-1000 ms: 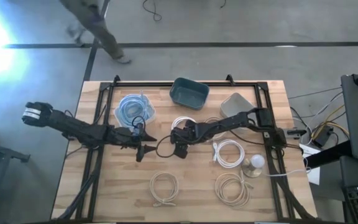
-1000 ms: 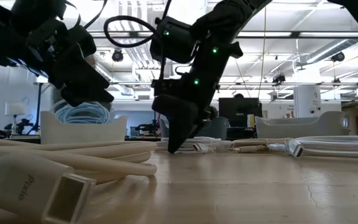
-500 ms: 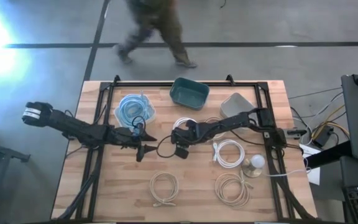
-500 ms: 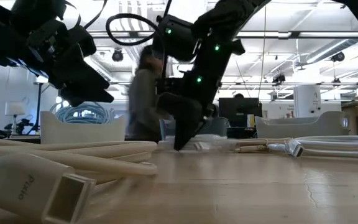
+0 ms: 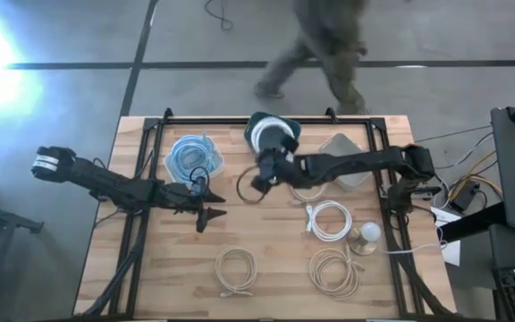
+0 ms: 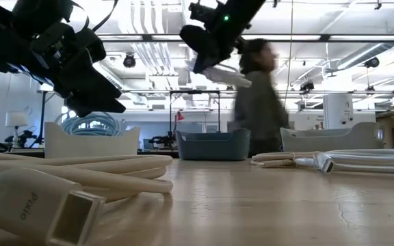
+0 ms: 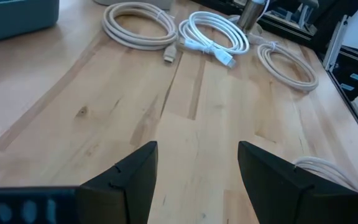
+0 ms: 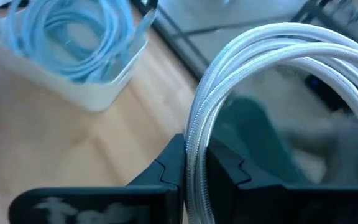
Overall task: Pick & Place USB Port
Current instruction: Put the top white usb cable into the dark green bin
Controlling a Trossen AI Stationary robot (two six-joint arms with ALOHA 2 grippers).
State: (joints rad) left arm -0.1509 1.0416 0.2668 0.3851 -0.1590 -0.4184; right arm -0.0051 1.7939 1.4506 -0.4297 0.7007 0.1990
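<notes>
My right gripper (image 5: 266,159) is raised above the table's far middle and shut on a white braided cable coil (image 5: 265,136). The coil hangs over the teal bin (image 5: 286,131), which shows below it in the right wrist view (image 8: 253,134). In the low view this gripper (image 6: 211,51) is high up, with a piece of white cable (image 6: 226,74) under it. My left gripper (image 5: 211,213) hovers open over bare wood left of centre, nothing between its fingers (image 7: 194,180). My right gripper pinches several strands of the white coil together between its two fingers, at one side of the loop (image 8: 196,163). The loop arcs onward past the fingertips (image 8: 303,43). The coil is lifted clear of the table, above the teal bin.
A white bin with blue cable (image 5: 193,157) stands left of the teal bin and a pale bin (image 5: 341,150) to its right. Cable coils lie on the wood (image 5: 329,219), (image 5: 236,270), (image 5: 333,270), beside a bulb-shaped object (image 5: 367,234). A person walks beyond the far edge.
My right gripper has taken hold of the white coil at the table's middle, lifted it clear and carried it up and toward the far edge, over the teal bin. The person behind the table has walked from left to right.
</notes>
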